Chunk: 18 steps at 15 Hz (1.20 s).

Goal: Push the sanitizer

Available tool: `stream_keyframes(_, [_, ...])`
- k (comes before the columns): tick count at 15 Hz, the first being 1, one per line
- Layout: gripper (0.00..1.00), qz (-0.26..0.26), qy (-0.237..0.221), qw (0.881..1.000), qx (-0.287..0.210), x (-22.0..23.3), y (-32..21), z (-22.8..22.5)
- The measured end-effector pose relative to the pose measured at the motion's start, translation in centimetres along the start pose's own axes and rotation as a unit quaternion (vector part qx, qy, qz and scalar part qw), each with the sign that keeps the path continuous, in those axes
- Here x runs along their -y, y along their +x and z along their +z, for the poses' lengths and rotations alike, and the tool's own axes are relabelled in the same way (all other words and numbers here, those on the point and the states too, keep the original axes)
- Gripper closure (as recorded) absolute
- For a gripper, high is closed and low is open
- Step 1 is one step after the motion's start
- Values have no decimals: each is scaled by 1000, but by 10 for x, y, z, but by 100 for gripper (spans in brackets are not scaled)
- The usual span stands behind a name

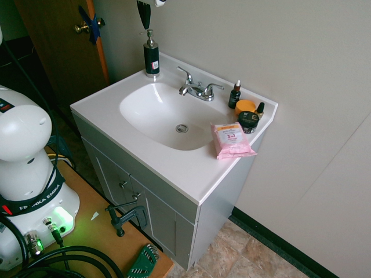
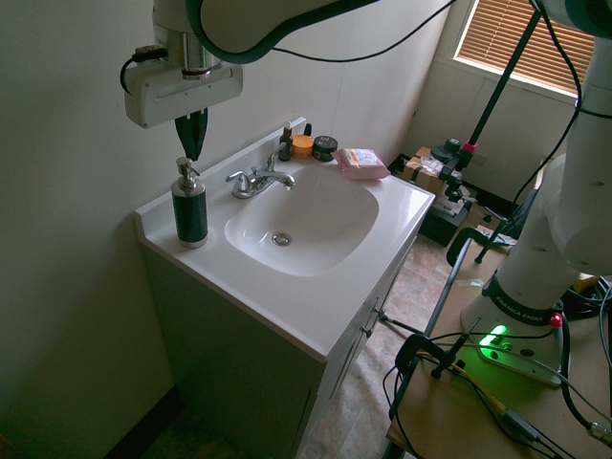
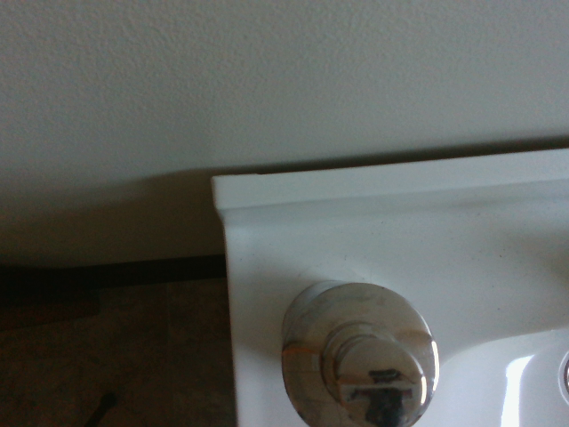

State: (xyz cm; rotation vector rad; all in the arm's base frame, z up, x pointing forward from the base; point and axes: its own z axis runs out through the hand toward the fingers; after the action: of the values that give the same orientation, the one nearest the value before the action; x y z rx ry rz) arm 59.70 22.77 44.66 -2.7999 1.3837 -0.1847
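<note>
White arm (image 2: 277,17) reaches across the top of the second exterior view, from the upper right to the upper left. Its hand hangs with the fingers (image 2: 192,135) pointing straight down, drawn together, nothing held between them. Tips sit at the sanitizer's pump head; whether they touch it, cannot tell.

Sanitizer (image 2: 189,207): upright, black with silver pump and base, left of centre in that view, on the back corner of the white bench (image 2: 296,306), beside the basin (image 2: 316,234). In the first exterior view it stands upper left of centre, near the faucet (image 1: 200,91).

Only the first exterior view gives the red-and-white label (image 1: 155,65) on its body, and the door (image 1: 55,40) at upper left. Only the second takes in the window blind (image 2: 526,53), upper right, and nearly the whole hand; the first cuts it off at its top edge. Wrist view looks down on the shiny pump top, lower centre, by the bench corner. Pink packet (image 1: 231,141) shows in both exterior views, not in the wrist view.
</note>
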Motion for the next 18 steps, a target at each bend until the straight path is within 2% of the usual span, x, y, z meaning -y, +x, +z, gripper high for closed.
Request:
stream_keyframes(12, [100,-8,12,1000,-17,14,3,8])
stream_keyframes(18, [100,0,2,1000,-13,11,3,22])
